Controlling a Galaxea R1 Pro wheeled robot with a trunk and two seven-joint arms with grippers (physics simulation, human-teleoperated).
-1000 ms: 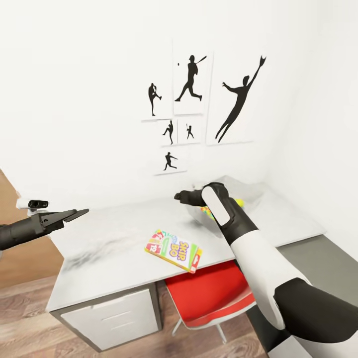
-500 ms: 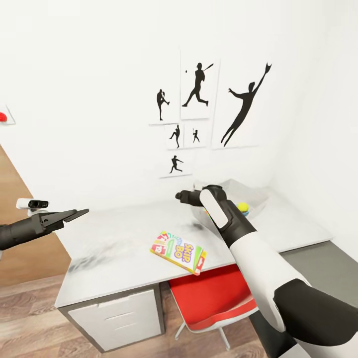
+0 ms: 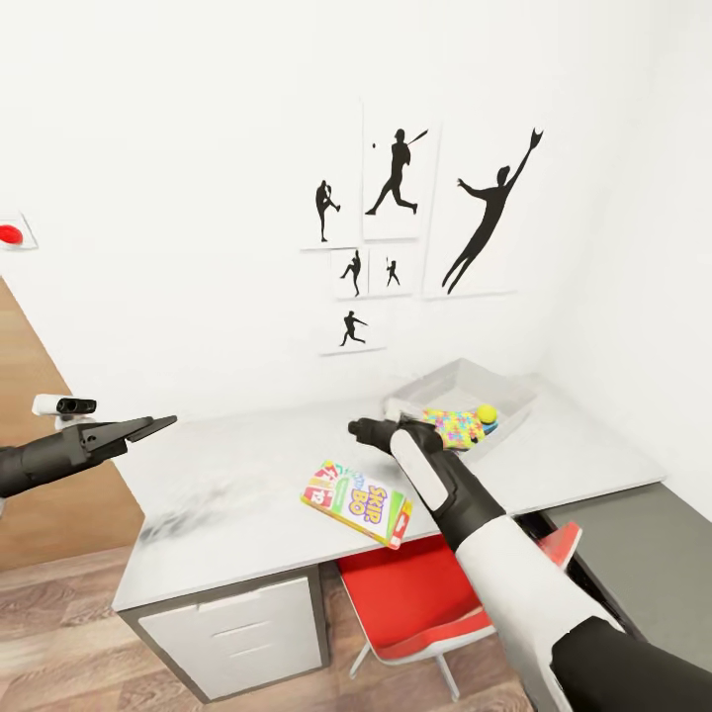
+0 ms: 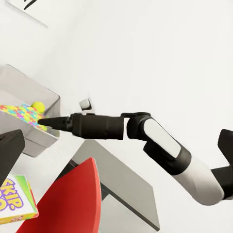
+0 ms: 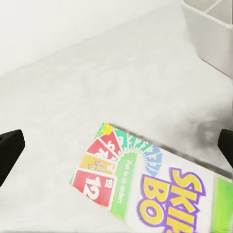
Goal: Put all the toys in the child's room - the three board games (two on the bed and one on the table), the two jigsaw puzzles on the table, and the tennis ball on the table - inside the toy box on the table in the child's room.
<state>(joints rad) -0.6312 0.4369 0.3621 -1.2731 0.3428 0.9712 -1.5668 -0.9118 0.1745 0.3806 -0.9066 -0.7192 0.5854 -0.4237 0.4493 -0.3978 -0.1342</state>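
The surface (image 3: 247,475), one long pale desk, stands against the white wall with a red chair (image 3: 415,593) tucked under its front edge. Since a moment ago the view has drifted a little, and the right arm has drawn back from over the toy box (image 3: 420,388) toward the middle of the desk, so the box's contents now show plainly. I take it that a drop-off there is finished and the carton is next.

One toy box sits at about two o'clock on the desk top. In it lies jigsaw-patterned sheet (image 3: 453,427); I make out one patch of it and cannot say whether it is one puzzle or two stacked. One tennis ball (image 3: 486,413) rests beside it in the box.

One board game, the Skip-Bo carton (image 3: 358,500), lies flat near the front edge at six o'clock, outside the box.

The right claw (image 3: 362,429) hovers just above and behind that carton, spread wide in the wrist view, gripping nothing. The left claw (image 3: 148,427) hangs off the desk's nine o'clock end, its tips spread wide apart, empty.

No other cartons are in sight here.
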